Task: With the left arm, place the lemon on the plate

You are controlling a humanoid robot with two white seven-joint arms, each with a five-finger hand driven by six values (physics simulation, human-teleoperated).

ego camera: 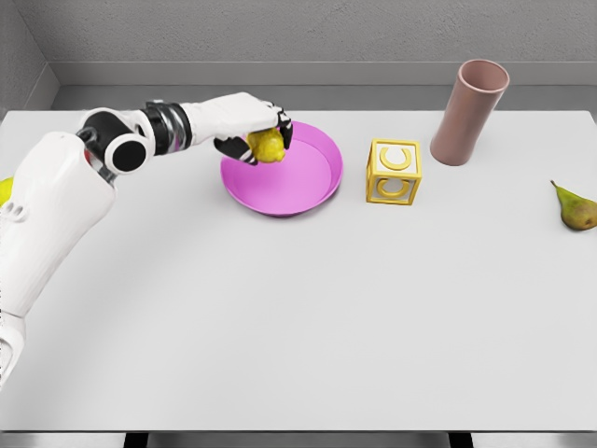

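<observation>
The carry is nearly over and the placing step is in hand: the left hand [254, 133] has its fingers curled around the lemon [268, 147], gripping it over the plate's [312, 187] far-left rim. Whether the lemon already touches the plate or hangs just above it cannot be told from this view. The next move, by this reading, calls for a slight reach toward the plate's middle, a short lowering, then a loosening of the fingers so the fruit settles inside the rim rather than on its edge, where it could roll off onto the table [298, 327]. The lemon is small, yellow and rounded, partly hidden by the dark fingertips [284, 131] above it; its lower face shows clearly against the pink plate. Right of the plate stands a yellow block [394, 172], beyond that a pink cup [469, 112], and far right of the plate lies a pear [576, 208]. The right arm is out of view.
</observation>
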